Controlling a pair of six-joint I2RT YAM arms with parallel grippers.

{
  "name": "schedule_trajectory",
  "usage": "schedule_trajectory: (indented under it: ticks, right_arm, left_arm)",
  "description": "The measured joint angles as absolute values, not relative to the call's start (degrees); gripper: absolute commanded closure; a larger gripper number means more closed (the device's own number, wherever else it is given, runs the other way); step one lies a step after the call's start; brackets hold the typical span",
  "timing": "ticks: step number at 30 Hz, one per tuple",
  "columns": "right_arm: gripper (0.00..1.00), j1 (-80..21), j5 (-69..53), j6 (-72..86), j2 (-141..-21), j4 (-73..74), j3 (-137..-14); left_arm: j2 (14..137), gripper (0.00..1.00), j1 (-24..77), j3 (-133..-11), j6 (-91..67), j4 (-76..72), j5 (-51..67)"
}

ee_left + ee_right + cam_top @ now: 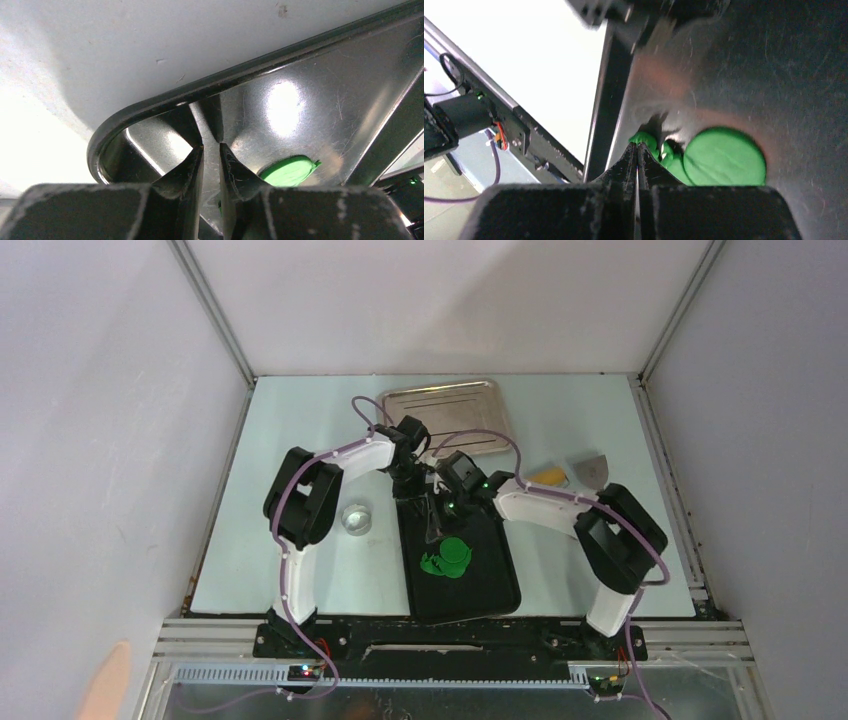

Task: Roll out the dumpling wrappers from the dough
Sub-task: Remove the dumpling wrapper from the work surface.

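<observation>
A black tray lies in front of the arms. On it are round bright green dumpling wrappers with jagged green dough scraps at their left. My left gripper hangs over the tray's far left corner, its jaws a narrow slit apart with nothing between them; a wrapper shows behind its fingers. My right gripper is shut and empty just above the tray. In its view its fingertips point at the scraps, with a round wrapper to their right.
A silver metal tray lies at the back, behind both grippers. A clear round cup stands left of the black tray. A yellowish object and a grey scraper lie at the right. The two wrists are close together.
</observation>
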State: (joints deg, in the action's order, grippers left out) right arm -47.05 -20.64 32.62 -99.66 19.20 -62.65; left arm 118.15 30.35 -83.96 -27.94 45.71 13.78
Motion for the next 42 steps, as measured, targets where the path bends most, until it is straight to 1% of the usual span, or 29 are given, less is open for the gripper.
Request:
schedule_trajectory:
  ticks: [7,14,31,42]
  right_arm:
    - [1.0,-45.7,-20.8,33.3,-106.4,17.3,-64.7]
    - [1.0,-46.2,-20.6,32.7,-109.0,18.3,-65.1]
    - [1.0,-49.6,-17.1,29.7,-106.9,23.1,-63.7]
    - [1.0,-51.2,-15.8,27.7,-102.5,23.2,-59.6]
  left_arm:
    - [118.3,0.78,30.3,-84.0,-28.0,45.6,14.3]
    - [118.4,0.78,30.3,-84.0,-28.0,45.6,14.7]
    - [118.5,0.78,30.2,-84.0,-27.5,47.0,15.5]
    - [118.6,0.78,30.5,-84.0,-26.7,48.7,15.9]
